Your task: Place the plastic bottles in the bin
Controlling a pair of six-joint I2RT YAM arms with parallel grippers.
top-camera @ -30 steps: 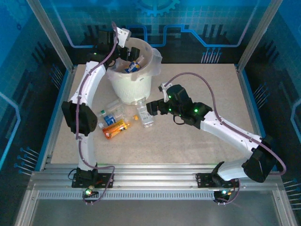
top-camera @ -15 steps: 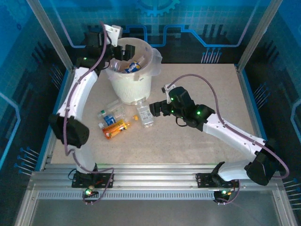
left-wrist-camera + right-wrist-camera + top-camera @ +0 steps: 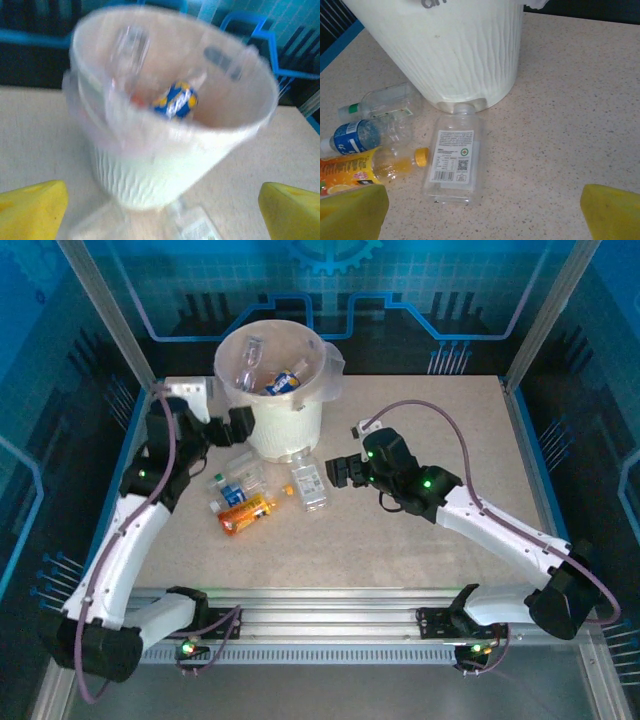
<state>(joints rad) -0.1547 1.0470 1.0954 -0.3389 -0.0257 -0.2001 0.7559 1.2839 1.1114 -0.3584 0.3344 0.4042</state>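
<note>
Cool, even light falls from above, tinting the top view blue; shadows on the tabletop [image 3: 400,560] are faint. The left wrist view is blurred, the bin [image 3: 150,175] smeared. The right wrist view is sharp.

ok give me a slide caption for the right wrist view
Open right gripper faces a clear bottle lying by the bin, beside an orange bottle, a blue-labelled bottle and a green-capped bottle.

The white ribbed bin [image 3: 455,50] stands on the speckled worktop [image 3: 560,115]. A clear flat bottle [image 3: 452,162] with a white label lies with its top end against the bin's base. Left of that base, close together, lie a green-capped bottle [image 3: 382,102], a blue-labelled bottle [image 3: 362,136] and an orange bottle [image 3: 367,167]. The right jaws stand wide apart and empty, their yellow fingertips [image 3: 351,214] on the near side of the bin.
</note>
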